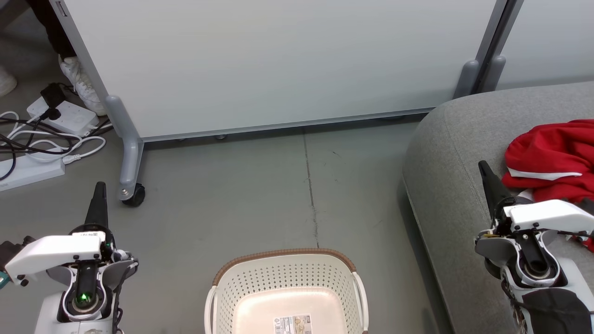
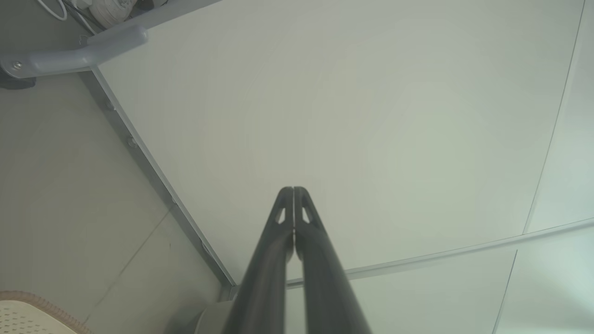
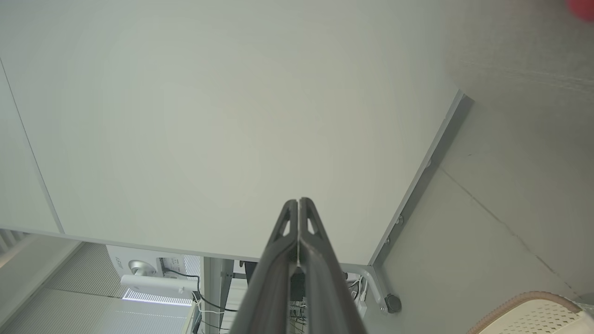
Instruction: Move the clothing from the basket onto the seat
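Note:
The red clothing (image 1: 552, 157) with white trim lies bunched on the grey seat (image 1: 445, 185) at the right edge of the head view; a blurred red bit of the clothing (image 3: 582, 8) shows in the right wrist view's corner. The cream basket (image 1: 285, 297) with its brown rim stands on the floor at bottom centre, its inside bare but for a printed label; corners of the basket (image 2: 28, 315) (image 3: 533, 315) show in both wrist views. My left gripper (image 1: 100, 188) hangs shut over the floor left of the basket, its tips (image 2: 293, 190) pressed together. My right gripper (image 1: 483, 166) is shut and empty over the seat, its tips (image 3: 297, 202) touching, just left of the clothing.
A white partition panel (image 1: 278, 65) on grey wheeled legs (image 1: 132, 192) stands behind the floor gap. Power strips and cables (image 1: 41, 139) lie at far left, beside a person's white shoe (image 1: 81, 83). Grey floor (image 1: 260, 195) stretches between basket and panel.

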Controlling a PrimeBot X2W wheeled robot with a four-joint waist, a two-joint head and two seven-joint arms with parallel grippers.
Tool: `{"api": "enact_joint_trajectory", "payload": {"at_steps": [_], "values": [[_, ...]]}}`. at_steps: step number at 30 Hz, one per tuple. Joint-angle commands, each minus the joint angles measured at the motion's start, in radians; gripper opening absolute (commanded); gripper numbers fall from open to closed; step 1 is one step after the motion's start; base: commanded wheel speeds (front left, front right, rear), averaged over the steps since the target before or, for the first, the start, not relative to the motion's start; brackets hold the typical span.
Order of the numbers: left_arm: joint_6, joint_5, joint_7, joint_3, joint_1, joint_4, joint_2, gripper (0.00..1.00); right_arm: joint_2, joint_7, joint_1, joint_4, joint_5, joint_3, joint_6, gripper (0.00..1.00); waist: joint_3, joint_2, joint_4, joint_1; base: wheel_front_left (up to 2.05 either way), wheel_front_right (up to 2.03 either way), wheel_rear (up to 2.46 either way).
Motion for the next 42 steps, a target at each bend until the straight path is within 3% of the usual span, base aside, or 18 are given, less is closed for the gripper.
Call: {"api": "enact_joint_trajectory", "payload": {"at_steps": [1, 27, 42], "values": [[-0.013, -0.018, 0.005, 0.011, -0.031, 0.002, 0.004, 0.0, -0.009, 0.006, -0.025, 0.008, 0.025, -0.001, 0.002, 0.0, 0.0, 0.0, -0.001, 0.0, 0.0, 0.0, 0.0], [-0.046, -0.156, 0.048, 0.073, -0.087, 0.051, -0.024, 0.0, -0.012, 0.023, -0.102, 0.088, 0.201, -0.002, 0.002, 0.0, 0.006, 0.0, -0.012, 0.0, 0.0, 0.0, 0.0], [-0.047, -0.153, 0.048, 0.073, -0.089, 0.049, -0.023, 0.0, -0.011, 0.023, -0.095, 0.088, 0.2, -0.002, 0.002, 0.0, 0.006, 0.0, -0.013, 0.0, 0.0, 0.0, 0.0]]}}
